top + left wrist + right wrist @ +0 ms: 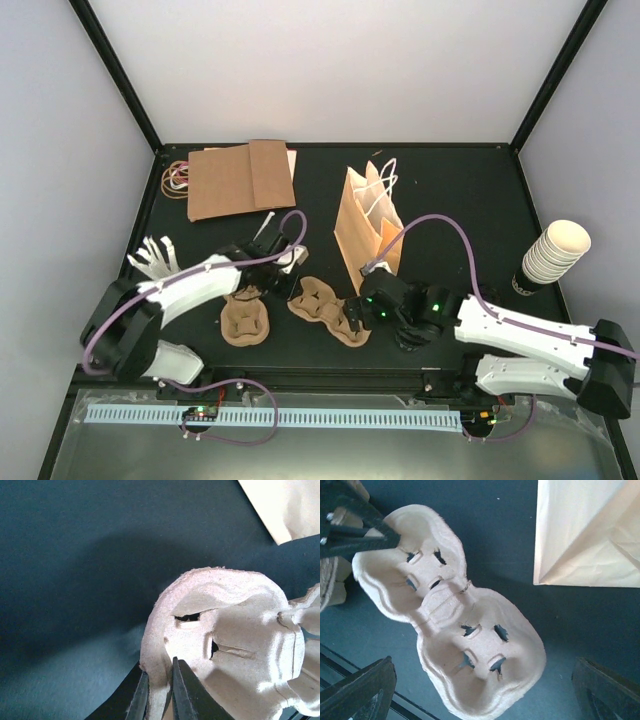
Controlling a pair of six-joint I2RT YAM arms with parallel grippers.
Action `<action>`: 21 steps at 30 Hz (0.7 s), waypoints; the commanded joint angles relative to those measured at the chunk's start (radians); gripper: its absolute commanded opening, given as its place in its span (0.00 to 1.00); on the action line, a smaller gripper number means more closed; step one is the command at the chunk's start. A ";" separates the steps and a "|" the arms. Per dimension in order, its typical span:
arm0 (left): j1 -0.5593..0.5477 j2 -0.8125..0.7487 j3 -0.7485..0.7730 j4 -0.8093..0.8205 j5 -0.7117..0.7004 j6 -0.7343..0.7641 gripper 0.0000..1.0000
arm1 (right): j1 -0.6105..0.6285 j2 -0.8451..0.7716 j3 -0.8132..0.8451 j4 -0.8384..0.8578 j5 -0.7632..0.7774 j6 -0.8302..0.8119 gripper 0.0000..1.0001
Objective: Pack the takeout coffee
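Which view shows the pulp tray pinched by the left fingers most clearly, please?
The right wrist view: nearly the whole tray shows from above, both pockets and slits. The left wrist view gives only one rounded end, left fingers pinching its rim. The top external view shows it small.

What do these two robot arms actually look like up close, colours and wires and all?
Both the left arm and right arm have smooth white shells between chunky black joints. A lilac cable loops loosely along each one. Small green lights glow near the right wrist. The fingers are flat, black and tapered.
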 commanded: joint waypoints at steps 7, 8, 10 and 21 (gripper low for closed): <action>-0.001 -0.309 -0.171 0.032 -0.135 -0.328 0.14 | 0.020 0.152 0.153 0.071 -0.008 0.145 0.98; -0.001 -0.328 -0.188 0.032 -0.137 -0.341 0.14 | 0.024 0.165 0.167 0.071 -0.006 0.140 0.99; -0.002 -0.366 -0.209 0.032 -0.143 -0.372 0.14 | 0.029 0.195 0.201 0.061 0.001 0.132 0.99; -0.002 -0.471 -0.313 0.120 -0.110 -0.471 0.13 | 0.031 0.233 0.308 -0.047 0.084 0.005 1.00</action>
